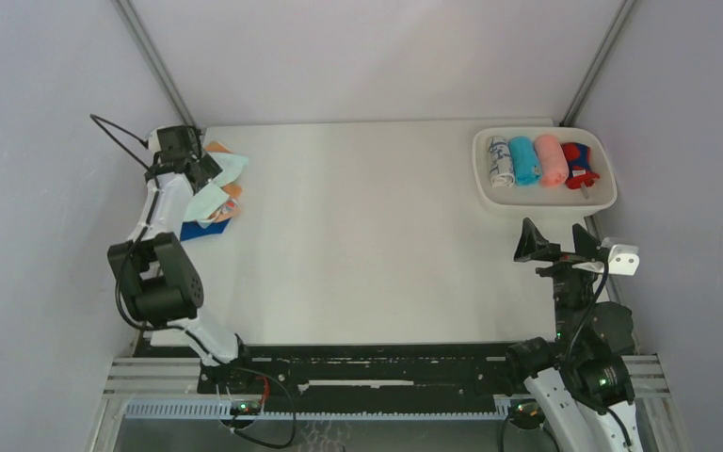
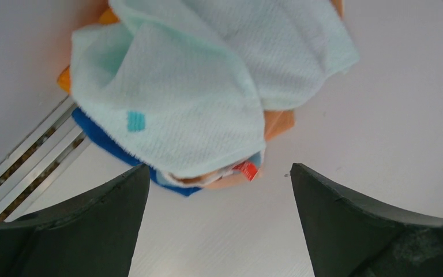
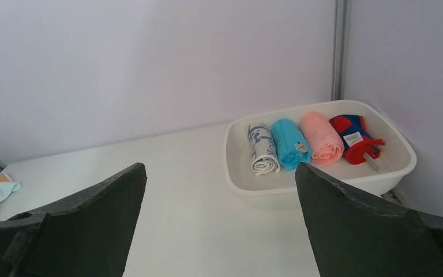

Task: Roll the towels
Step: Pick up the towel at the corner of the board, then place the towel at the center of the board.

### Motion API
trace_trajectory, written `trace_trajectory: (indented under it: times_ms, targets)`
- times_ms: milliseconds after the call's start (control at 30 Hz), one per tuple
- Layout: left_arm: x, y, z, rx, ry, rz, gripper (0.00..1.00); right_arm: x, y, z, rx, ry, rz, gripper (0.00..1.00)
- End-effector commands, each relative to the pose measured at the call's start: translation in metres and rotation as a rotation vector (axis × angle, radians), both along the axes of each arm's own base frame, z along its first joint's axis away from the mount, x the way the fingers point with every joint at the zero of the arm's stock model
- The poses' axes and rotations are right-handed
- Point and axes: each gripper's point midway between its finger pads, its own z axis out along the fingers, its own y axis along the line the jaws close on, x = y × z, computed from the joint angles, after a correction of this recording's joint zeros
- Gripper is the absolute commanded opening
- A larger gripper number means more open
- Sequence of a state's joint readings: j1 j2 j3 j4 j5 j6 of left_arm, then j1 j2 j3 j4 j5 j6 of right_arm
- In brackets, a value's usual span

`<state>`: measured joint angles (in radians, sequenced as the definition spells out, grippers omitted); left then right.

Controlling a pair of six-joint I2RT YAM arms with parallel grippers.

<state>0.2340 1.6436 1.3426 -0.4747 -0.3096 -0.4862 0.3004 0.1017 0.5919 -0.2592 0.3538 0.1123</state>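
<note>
White table [image 1: 367,235], loose towels [image 1: 218,186] at far-left corner, lilac walls [image 1: 386,56]

It was a robotics lab cell — a bare white table [image 1: 367,245] boxed in by plain pale panels [image 1: 377,56] on metal posts [image 1: 155,61]. A slotted aluminium rail [image 2: 23,161] ran beyond the left fingers [image 2: 81,225], a white tray [image 3: 277,196] beyond the right fingers [image 3: 81,225].

Overhead over table [image 1: 367,245], left wrist close on towels [image 2: 196,98], right wrist facing tray [image 3: 300,193]
</note>
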Motion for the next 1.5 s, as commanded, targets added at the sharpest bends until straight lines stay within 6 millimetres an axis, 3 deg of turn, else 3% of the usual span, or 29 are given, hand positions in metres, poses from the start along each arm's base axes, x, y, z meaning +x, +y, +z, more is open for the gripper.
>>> trace_trajectory:
  times_ms: [0, 133, 300, 500, 567, 633, 867, 1000, 1167, 1333, 1467]
  targets:
    - [0.039, 0.018, 0.017, 0.004, -0.052, 0.015, 0.95, -0.002, 0.006, 0.003, -0.001, -0.016, 0.035, 1.00]
    - [0.061, 0.032, -0.005, -0.007, 0.000, 0.026, 0.89, -0.002, 0.006, 0.004, -0.004, -0.018, 0.036, 1.00]
    - [0.067, 0.044, -0.047, -0.045, 0.111, 0.038, 0.75, -0.003, 0.007, 0.005, -0.005, -0.029, 0.045, 1.00]
    - [0.069, 0.047, -0.047, -0.026, 0.116, 0.000, 0.42, -0.005, 0.011, 0.008, -0.004, -0.051, 0.067, 1.00]
    - [0.069, 0.047, -0.036, -0.008, 0.115, -0.023, 0.28, -0.006, 0.008, 0.009, 0.001, -0.057, 0.054, 1.00]
    - [0.065, 0.047, -0.012, 0.019, 0.091, -0.040, 0.20, -0.006, 0.006, 0.009, 0.004, -0.057, 0.042, 1.00]
    - [0.039, 0.035, 0.107, 0.133, -0.109, -0.055, 0.14, -0.007, 0.012, 0.009, 0.008, -0.063, 0.074, 1.00]
    - [0.033, -0.002, 0.167, 0.167, -0.224, -0.148, 0.14, -0.009, 0.012, 0.010, 0.011, -0.069, 0.079, 1.00]
    - [0.040, -0.091, 0.222, 0.126, -0.351, -0.388, 0.14, -0.008, 0.013, 0.010, 0.009, -0.068, 0.086, 1.00]
    - [0.037, -0.202, 0.258, 0.036, -0.441, -0.690, 0.14, -0.008, 0.016, 0.011, 0.007, -0.068, 0.099, 1.00]
    - [0.018, -0.277, 0.262, 0.006, -0.442, -0.908, 0.14, -0.007, 0.018, 0.008, 0.002, -0.056, 0.110, 1.00]
